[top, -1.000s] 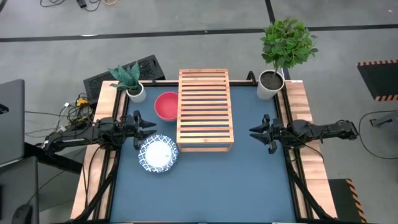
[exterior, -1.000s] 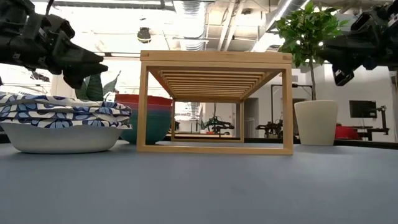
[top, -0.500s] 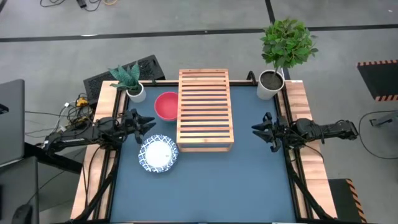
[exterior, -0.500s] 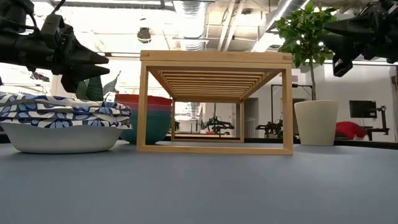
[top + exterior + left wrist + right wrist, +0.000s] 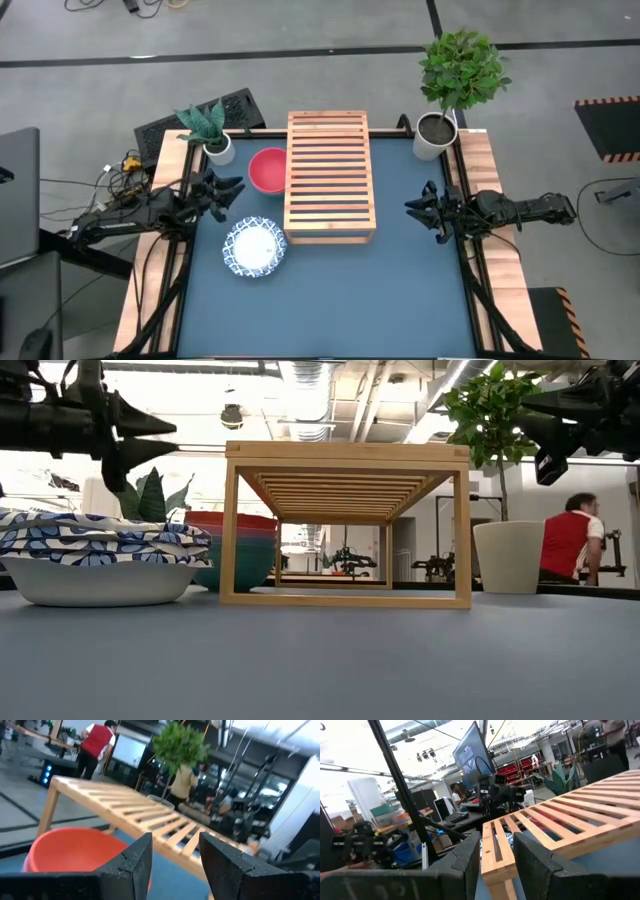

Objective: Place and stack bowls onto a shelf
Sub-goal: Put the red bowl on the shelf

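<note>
A pink bowl [image 5: 267,170] sits nested in a teal-green bowl [image 5: 243,565] on the blue table, just left of the light-wood slatted shelf [image 5: 330,176]. Blue-and-white patterned bowls [image 5: 254,248] are stacked near the shelf's near left corner and also show in the low view [image 5: 100,550]. My left gripper [image 5: 230,190] is open and empty, in the air left of the pink bowl [image 5: 70,852]. My right gripper [image 5: 412,208] is open and empty, in the air right of the shelf [image 5: 560,815].
A small potted plant [image 5: 210,135] stands at the far left corner, close behind my left gripper. A taller potted plant [image 5: 445,95] stands at the far right corner. The near half of the table [image 5: 330,300] is bare blue surface. A person in red [image 5: 570,545] is in the room behind.
My left gripper has risen and gone toward the table's far edge, closer to the pink bowl, staying open. My right gripper has risen slightly. The bowls and shelf have not moved.
</note>
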